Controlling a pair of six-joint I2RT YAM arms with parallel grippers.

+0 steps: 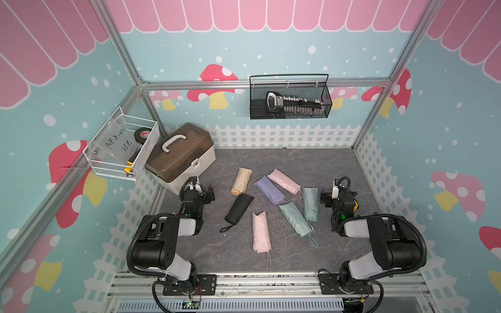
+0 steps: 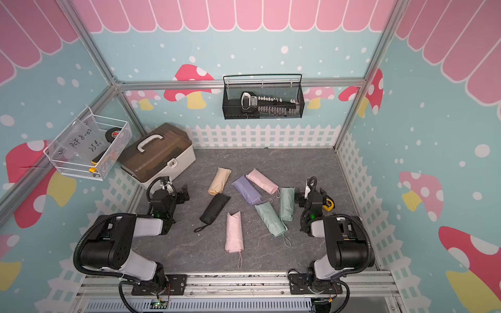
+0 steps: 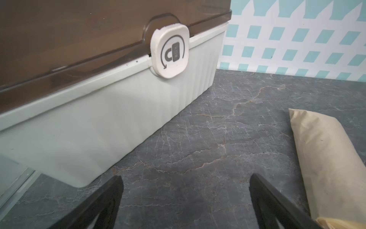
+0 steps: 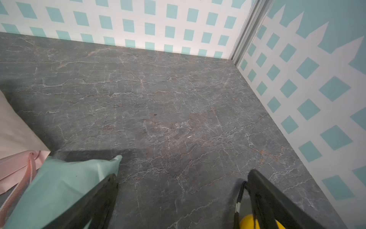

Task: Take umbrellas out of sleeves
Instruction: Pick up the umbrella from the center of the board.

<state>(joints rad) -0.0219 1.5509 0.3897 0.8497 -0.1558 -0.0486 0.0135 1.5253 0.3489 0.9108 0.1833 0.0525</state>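
arms [image 1: 162,241] folded low flanking sleeves [image 1: 261,233], left gripper [image 3: 186,178] and right gripper [image 4: 183,174] spread, empty.

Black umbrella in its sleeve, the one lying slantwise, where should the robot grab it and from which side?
Take the black umbrella across its narrow width, near the end with the wrist loop, coming down from above with the open left gripper, probably. It lies flat and slantwise; that end has free table on both sides, while the far end sits close to the beige umbrella.

Lab cell w/ alu frame [image 1: 168,85]
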